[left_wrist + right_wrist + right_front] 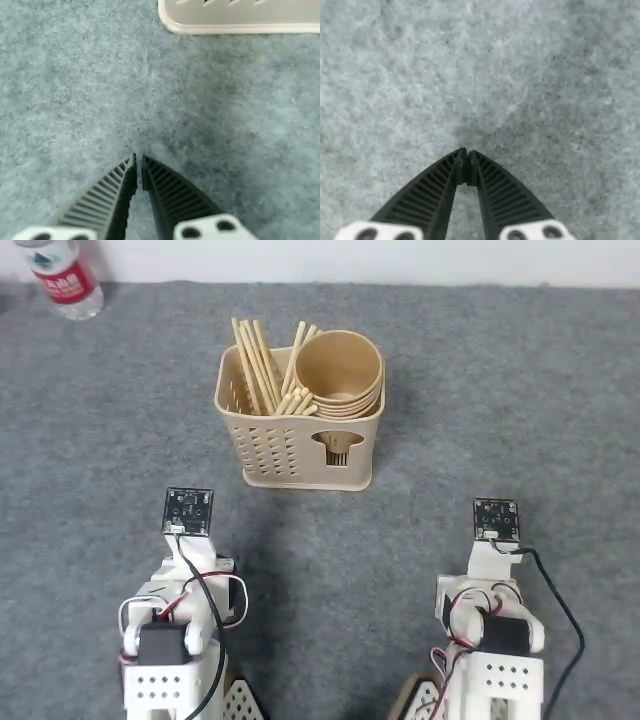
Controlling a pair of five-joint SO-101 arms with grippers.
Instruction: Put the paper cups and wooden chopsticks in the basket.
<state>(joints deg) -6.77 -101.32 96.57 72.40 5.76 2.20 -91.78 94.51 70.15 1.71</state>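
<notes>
A beige perforated basket [270, 445] stands at the middle back of the grey carpet. Stacked paper cups [338, 370] fill its right side and several wooden chopsticks [262, 370] lean in its left side. Both arms sit folded back at the near edge. My left gripper [138, 161] is shut over bare carpet, with the basket's base [240, 22] a short way ahead of it. My right gripper [467, 155] is shut too, with nothing between its fingers, over bare carpet.
A plastic water bottle [62, 278] with a red label lies at the far left corner. The grey carpet [500, 410] spreads open around the basket, and a white wall runs along the back.
</notes>
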